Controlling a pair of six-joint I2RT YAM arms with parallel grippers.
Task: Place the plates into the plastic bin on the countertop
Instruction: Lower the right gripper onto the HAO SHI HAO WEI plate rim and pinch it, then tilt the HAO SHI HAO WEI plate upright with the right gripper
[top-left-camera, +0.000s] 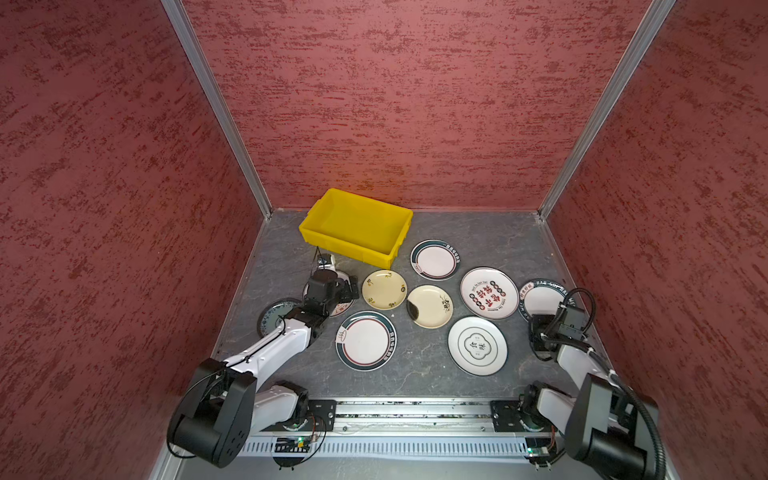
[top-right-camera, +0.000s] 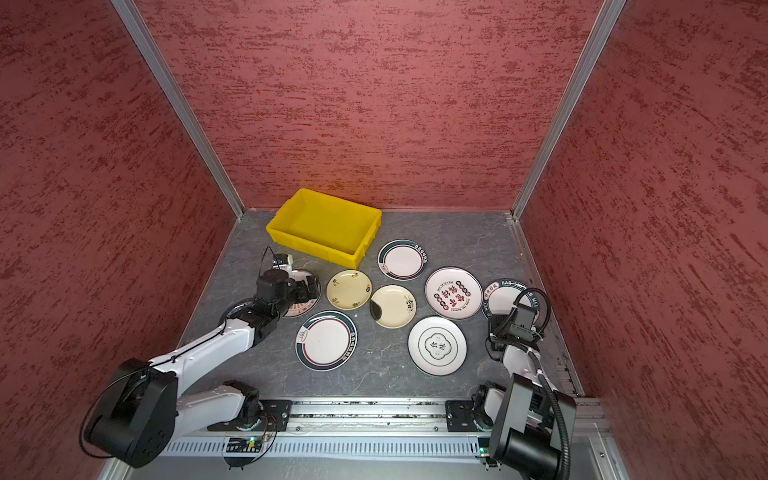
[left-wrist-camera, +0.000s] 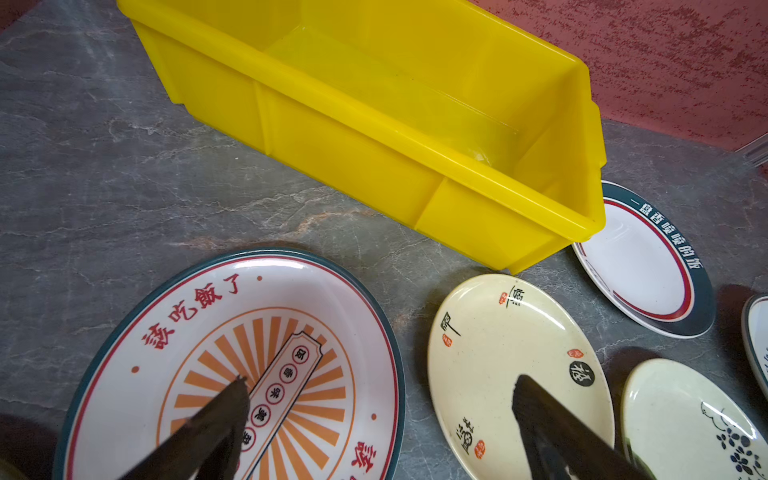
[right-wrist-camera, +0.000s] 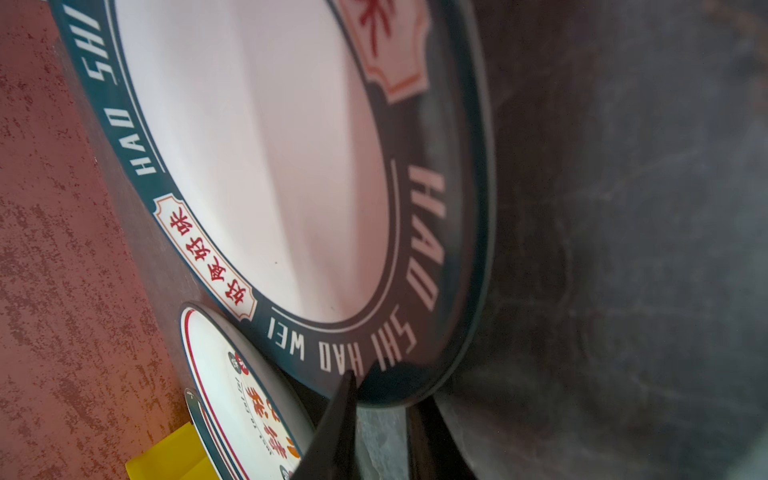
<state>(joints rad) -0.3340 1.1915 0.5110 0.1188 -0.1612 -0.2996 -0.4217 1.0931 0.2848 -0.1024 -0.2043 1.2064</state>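
Grasping a first plate; the plastic bin (top-left-camera: 345, 246) is empty, back left of centre on the table (top-left-camera: 478, 232).
My right claw (right-wrist-camera: 382, 399) straddles the rim of the lettered plate (right-wrist-camera: 249, 166); whether it is clamped I cannot tell. The left claw (left-wrist-camera: 380, 380) is wide apart. Next needs a firm pinch, then a lift.

Left arm (top-left-camera: 274, 349): stretched forward from its base, elbow lifted, white forearm slanting inward, wrist pitched down. Left gripper (left-wrist-camera: 380, 380): jaws spread wide, black fingers well apart, nothing held between them.

Right arm (top-left-camera: 579, 365): folded tight near its base, wrist tipped steeply down. Right gripper (right-wrist-camera: 384, 392): jaws narrow, one finger over and one under the edge of a dark-rimmed plate (right-wrist-camera: 257, 166). Whether they pinch it, cannot tell.
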